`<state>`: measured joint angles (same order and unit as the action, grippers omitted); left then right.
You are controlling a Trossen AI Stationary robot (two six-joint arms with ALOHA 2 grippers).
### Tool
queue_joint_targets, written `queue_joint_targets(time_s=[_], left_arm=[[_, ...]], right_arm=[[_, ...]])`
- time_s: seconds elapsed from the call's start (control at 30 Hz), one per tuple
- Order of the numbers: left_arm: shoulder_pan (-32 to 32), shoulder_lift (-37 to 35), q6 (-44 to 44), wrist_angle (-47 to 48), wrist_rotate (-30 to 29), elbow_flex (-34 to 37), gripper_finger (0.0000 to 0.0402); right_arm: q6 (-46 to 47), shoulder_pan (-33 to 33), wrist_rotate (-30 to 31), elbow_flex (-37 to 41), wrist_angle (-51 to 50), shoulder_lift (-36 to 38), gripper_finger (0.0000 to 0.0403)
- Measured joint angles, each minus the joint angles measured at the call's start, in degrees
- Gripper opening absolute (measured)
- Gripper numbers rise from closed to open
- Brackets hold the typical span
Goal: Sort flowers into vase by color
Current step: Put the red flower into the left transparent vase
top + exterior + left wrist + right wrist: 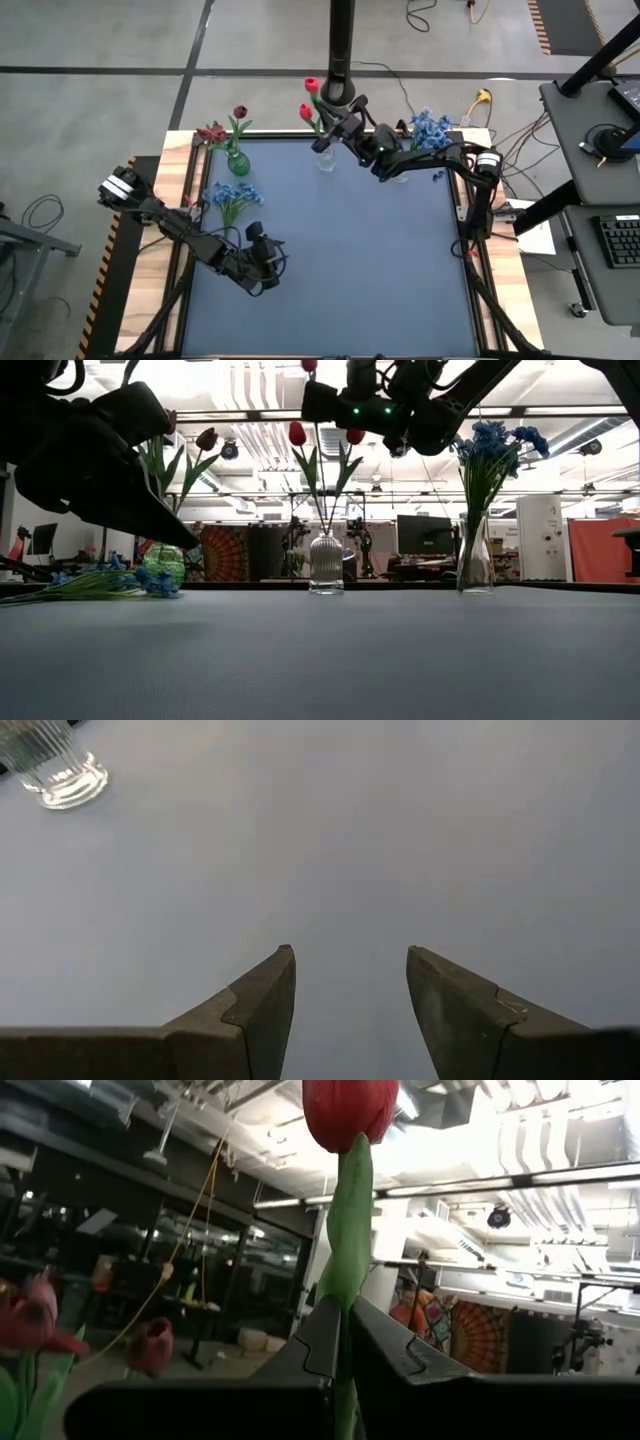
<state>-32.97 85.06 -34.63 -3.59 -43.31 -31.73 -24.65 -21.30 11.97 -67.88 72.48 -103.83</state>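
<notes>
Right gripper (pixel 343 1342) is clamping a red tulip (pixel 349 1110) by its green stem, bud upright above the fingers. We are seeing it poised over the clear ribbed vase (pixel 326 160) at the table's far edge, where two red tulips (pixel 298 433) are standing already. We are judging the stem light, thin, springy and likely slick; a hold low on the stem looks safest. Left gripper (pixel 350 975) is hovering with fingers parted, empty, near loose blue flowers (pixel 232 195).

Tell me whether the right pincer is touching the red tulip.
Touching: the right wrist view shows the right pincer shut on the red tulip stem.
</notes>
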Motion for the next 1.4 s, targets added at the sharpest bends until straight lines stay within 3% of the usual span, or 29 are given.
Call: queue_joint_targets(time_s=[1.4], left_arm=[[0.01, 0.02, -0.02, 0.13, -1.2, 0.04, 0.0176]], right_arm=[[2.98, 0.04, 2.07, 0.07, -7.95, -0.57, 0.0013]])
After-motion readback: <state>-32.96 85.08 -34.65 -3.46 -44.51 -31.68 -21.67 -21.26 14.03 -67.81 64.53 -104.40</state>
